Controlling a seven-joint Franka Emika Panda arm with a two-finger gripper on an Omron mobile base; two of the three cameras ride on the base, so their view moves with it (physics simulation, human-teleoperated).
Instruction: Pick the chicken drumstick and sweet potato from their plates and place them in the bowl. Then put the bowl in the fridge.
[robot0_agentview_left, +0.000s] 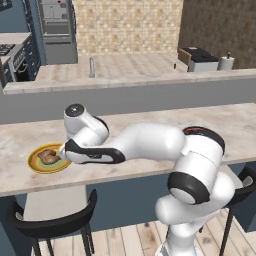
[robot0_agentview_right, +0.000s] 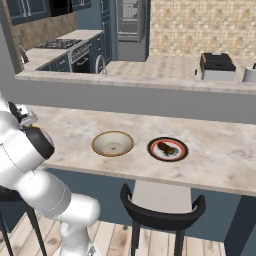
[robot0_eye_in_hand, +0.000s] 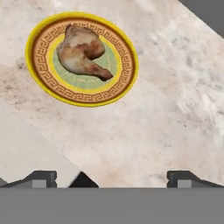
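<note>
The chicken drumstick (robot0_eye_in_hand: 81, 50), golden-brown and lumpy, lies on a yellow-rimmed plate (robot0_eye_in_hand: 124, 75) with a pale green centre. My gripper (robot0_eye_in_hand: 111, 178) is open and empty, hovering above the counter just short of that plate. From the left base the same drumstick (robot0_agentview_left: 47, 156) and plate (robot0_agentview_left: 35, 165) sit at the counter's left, with the gripper (robot0_agentview_left: 64, 151) right beside the plate's edge. The beige bowl (robot0_agentview_right: 113, 143) stands empty further along the counter. Next to it the dark sweet potato (robot0_agentview_right: 167, 148) rests on a dark-rimmed plate (robot0_agentview_right: 181, 155). The fridge (robot0_agentview_right: 130, 20) stands at the back of the kitchen.
A marble counter (robot0_agentview_left: 150, 120) carries everything, with a raised grey ledge (robot0_agentview_left: 125, 95) behind it. Black bar stools (robot0_agentview_left: 55, 220) (robot0_agentview_right: 162, 210) stand under its front edge. A toaster (robot0_agentview_right: 217, 66) sits on the far counter, and a stove (robot0_agentview_right: 60, 45) at the back left.
</note>
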